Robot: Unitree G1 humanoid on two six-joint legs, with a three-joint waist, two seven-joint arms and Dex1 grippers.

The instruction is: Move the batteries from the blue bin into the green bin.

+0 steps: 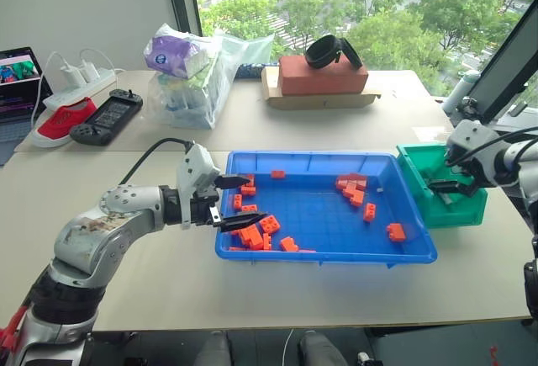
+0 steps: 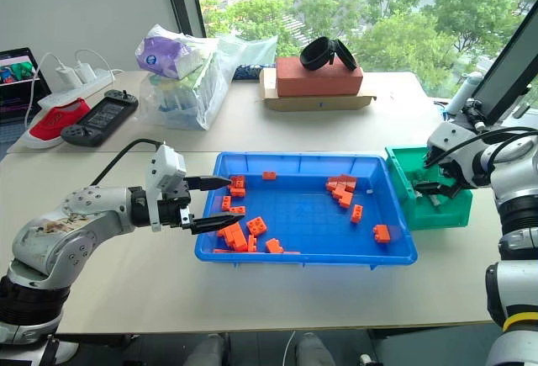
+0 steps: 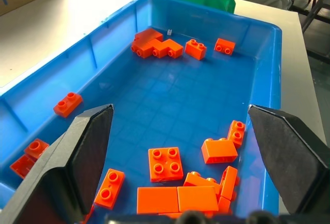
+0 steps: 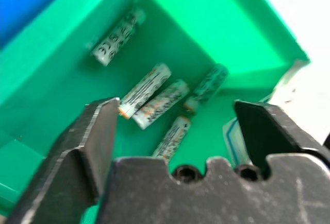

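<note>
On a pale bench (image 1: pixel 353 122) by a window, a large shallow bright-blue plastic bin (image 1: pixel 420 236) sits with a small, deeper teal-green plastic bin (image 1: pixel 471 208) touching its right end. Five small mostly white cylindrical batteries (image 4: pixel 143 90) lie loose on the green bin's floor, four bunched together and one apart nearer a wall. The right gripper (image 4: pixel 175 123) hangs over the green bin's opening, its black jaws spread wide with nothing between them, the batteries lying below and beyond the fingertips. The left gripper (image 1: pixel 238 200) is poised at the blue bin's left rim, jaws also spread and empty, pointing across the tray. Scattered orange plastic toy bricks (image 3: pixel 164 163) lie inside the blue bin, clustered near its left end and far right corner. At the far side of the bench stand a clear plastic bag of packages (image 1: pixel 189 76), a brick-red block (image 1: pixel 319 76) on cardboard, and a black game controller (image 1: pixel 108 119).
</note>
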